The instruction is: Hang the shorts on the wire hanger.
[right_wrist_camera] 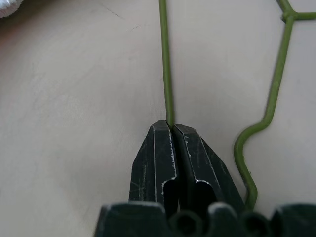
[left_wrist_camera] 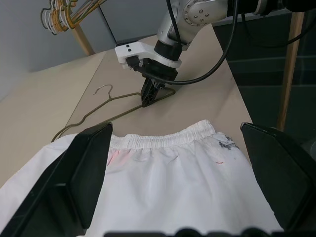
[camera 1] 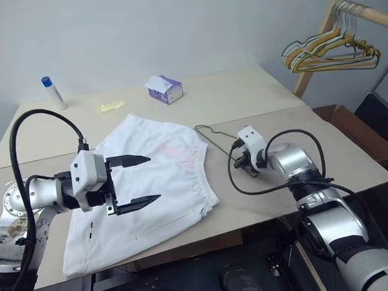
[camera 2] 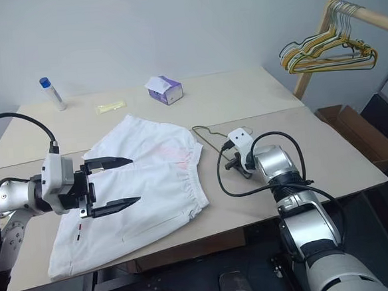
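The white shorts [camera 1: 150,188] lie flat on the table, their gathered waistband towards the right. Beside the waistband lies the thin olive-green wire hanger [camera 1: 213,134], its silvery hook [left_wrist_camera: 102,89] pointing away from the shorts. My right gripper [right_wrist_camera: 170,126] reaches down to the tabletop, shut on a straight run of the hanger wire [right_wrist_camera: 165,59]; the same grip appears in the left wrist view [left_wrist_camera: 148,96]. My left gripper [camera 1: 153,178] hovers open over the middle of the shorts [left_wrist_camera: 173,173], holding nothing.
At the back of the table [camera 1: 257,94] stand a white-and-purple tissue pack [camera 1: 165,89], a white tube with a blue cap [camera 1: 52,92] and a small yellow strip [camera 1: 110,107]. A wooden rack with a bunch of hangers [camera 1: 330,49] stands at the far right, above a cardboard box [camera 1: 353,131].
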`<state>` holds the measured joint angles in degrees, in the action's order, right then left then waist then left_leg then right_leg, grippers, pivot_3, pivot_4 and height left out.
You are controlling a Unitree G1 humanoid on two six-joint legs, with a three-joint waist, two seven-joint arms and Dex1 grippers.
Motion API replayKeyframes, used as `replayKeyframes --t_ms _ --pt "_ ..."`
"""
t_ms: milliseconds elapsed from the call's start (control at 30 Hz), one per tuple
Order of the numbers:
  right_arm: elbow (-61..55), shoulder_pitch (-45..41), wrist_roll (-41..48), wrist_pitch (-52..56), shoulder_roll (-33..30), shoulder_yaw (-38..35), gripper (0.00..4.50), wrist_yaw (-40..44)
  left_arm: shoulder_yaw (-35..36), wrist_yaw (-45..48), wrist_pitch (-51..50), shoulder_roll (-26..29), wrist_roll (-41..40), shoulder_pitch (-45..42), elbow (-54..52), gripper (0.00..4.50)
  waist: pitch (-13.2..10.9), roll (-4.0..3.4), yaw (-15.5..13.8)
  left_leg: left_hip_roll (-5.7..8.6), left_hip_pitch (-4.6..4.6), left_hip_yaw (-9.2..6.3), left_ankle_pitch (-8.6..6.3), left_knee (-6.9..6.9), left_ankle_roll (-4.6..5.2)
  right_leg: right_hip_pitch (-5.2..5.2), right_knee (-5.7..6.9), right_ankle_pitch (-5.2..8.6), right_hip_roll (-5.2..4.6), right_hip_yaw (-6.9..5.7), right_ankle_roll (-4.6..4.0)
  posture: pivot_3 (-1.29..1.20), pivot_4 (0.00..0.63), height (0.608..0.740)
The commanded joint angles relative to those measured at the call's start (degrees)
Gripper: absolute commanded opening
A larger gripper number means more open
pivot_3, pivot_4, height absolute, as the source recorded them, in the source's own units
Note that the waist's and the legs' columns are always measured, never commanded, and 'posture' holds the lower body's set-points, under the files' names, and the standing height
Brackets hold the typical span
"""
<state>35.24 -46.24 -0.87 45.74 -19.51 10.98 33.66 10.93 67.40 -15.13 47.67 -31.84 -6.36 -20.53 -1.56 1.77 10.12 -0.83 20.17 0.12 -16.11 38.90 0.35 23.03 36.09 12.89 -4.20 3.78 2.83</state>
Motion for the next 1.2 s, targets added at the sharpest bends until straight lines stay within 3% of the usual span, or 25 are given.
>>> replayKeyframes --t_ms 33,233,433,633,1167,1200 --pt "-2.74 1.84 0.29 -0.09 0.69 -2.18 0.02 -3.08 0.36 -3.98 -3.34 -0.6 -1.53 -3.13 -0.26 4.5 0.01 0.02 0.0 0.0 0.0 0.0 0.0 0.0 0.0 0.0 0.0 0.0 0.0 0.0 0.0 -0.08 0.0 0.74" --pt "-19.02 6.83 0.79 -3.52 0.76 -7.26 0.02 -9.66 1.03 -13.77 -16.14 -5.79 -8.49 -8.06 1.78 4.5 -0.07 -0.1 -0.31 0.04 0.12 -0.05 0.0 0.0 0.0 0.11 0.0 -0.01 -0.04 0.01 0.05 -0.09 0.0 0.74" --pt "-44.11 15.57 1.23 -6.78 0.4 -7.15 0.02 -11.01 3.89 -36.01 -33.15 -20.13 -22.67 -16.6 5.46 4.5 -0.08 -0.12 -0.89 0.07 0.28 -0.14 -0.01 0.03 -0.02 0.2 0.0 -0.07 -0.13 -0.02 0.16 -0.11 0.0 0.74" --pt "-57.53 21.7 1.77 -13.75 2.09 -4.62 0.02 -10.89 8.07 -53.54 -37.73 -32.31 -32.9 -25.59 12.23 4.5 -0.07 -0.09 -1.37 0.12 0.25 -0.15 -0.02 0.07 -0.05 0.14 0.0 -0.1 -0.13 -0.02 0.18 -0.13 0.0 0.74" --pt "-62.09 27.27 -0.1 -23.05 1.43 2.59 0.02 -8.85 8.32 -55.42 -37.17 -34.39 -35.14 -28.59 14.64 4.5 -0.07 -0.09 0.18 0.21 0.16 -0.12 -0.01 0.06 -0.06 0.07 -0.09 -0.1 -0.11 0.03 0.17 -0.14 0.0 0.74" --pt "-61.99 27.25 -0.44 -23.24 1.31 2.91 0.0 -8.68 8.2 -55.29 -37.15 -34.54 -35.22 -28.5 14.54 4.31 -0.07 -0.09 0.18 0.22 0.16 -0.12 -0.01 0.06 -0.06 0.06 -0.09 -0.09 -0.11 0.03 0.17 -0.14 0.0 0.74"
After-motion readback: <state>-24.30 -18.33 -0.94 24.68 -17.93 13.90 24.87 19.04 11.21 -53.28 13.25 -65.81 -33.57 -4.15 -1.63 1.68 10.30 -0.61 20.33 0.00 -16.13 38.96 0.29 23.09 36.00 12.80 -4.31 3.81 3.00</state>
